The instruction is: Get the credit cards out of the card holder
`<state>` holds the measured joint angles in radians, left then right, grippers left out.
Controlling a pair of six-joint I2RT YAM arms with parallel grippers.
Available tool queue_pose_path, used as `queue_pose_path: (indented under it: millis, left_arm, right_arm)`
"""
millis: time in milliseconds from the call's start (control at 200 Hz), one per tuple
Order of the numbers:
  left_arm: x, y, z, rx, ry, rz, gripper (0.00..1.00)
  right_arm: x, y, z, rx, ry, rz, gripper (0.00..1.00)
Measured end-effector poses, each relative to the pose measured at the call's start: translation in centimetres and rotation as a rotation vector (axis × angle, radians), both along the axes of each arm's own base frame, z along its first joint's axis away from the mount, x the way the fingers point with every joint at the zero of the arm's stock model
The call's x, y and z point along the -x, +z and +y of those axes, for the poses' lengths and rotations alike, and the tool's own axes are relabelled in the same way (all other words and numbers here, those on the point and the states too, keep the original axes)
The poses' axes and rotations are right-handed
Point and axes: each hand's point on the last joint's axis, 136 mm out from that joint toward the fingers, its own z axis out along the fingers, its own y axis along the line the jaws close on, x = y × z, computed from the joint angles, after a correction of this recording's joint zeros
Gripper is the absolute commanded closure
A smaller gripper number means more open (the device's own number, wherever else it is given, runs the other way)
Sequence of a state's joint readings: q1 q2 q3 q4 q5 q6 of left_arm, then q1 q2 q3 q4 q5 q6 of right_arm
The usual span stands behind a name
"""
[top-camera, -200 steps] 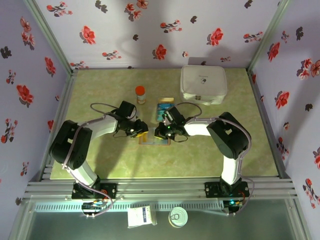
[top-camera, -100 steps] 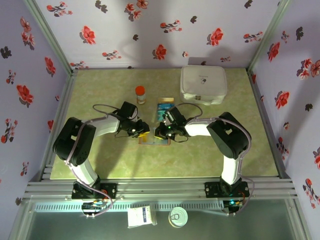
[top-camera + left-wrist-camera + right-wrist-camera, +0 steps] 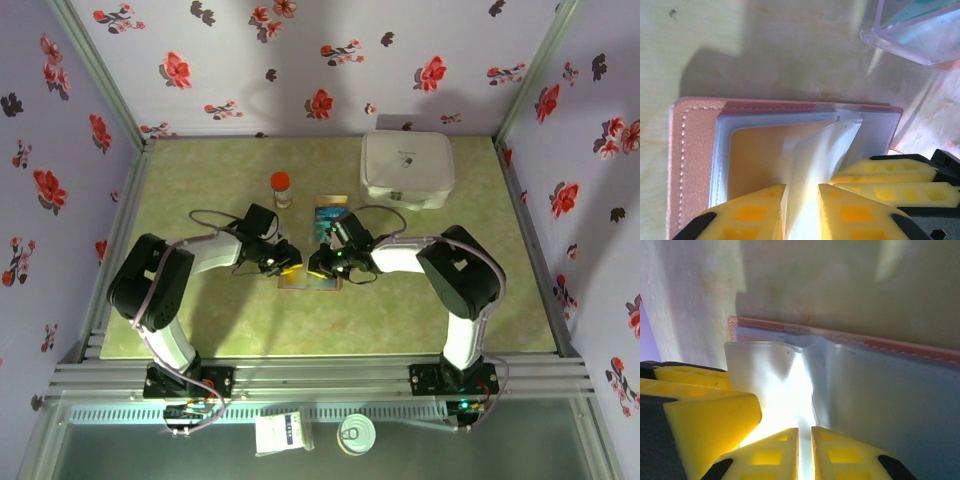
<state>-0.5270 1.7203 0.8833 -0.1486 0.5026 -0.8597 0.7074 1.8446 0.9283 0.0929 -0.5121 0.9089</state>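
The card holder (image 3: 308, 281) lies open and flat at table centre, with both arms converging on it. The left gripper (image 3: 802, 196), entering from 10 o'clock, pinches a leaf of the clear sleeve (image 3: 816, 152) and raises it, probably to expose the orange-yellow card (image 3: 756, 156) pocketed beneath. The right gripper (image 3: 805, 439), from 2 o'clock, has its jaws almost together at the same leaf. Whether they actually bite cannot be told; likely it steadies the holder. Farther off, a teal card (image 3: 330, 215) sits in a clear plastic box at 12 o'clock, an orange-capped bottle (image 3: 281, 188) at 11, and a white case (image 3: 405, 168) at 2.
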Motion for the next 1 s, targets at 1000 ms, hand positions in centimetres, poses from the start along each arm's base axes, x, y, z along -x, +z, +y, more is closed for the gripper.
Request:
queue_pose_path:
  millis: [1000]
  left_arm:
    - [0.6,0.7,-8.9,0.012,-0.189,-0.013,0.52]
  right_arm:
    - [-2.0,9.6,-10.1,0.169,-0.161,-0.224,0.77]
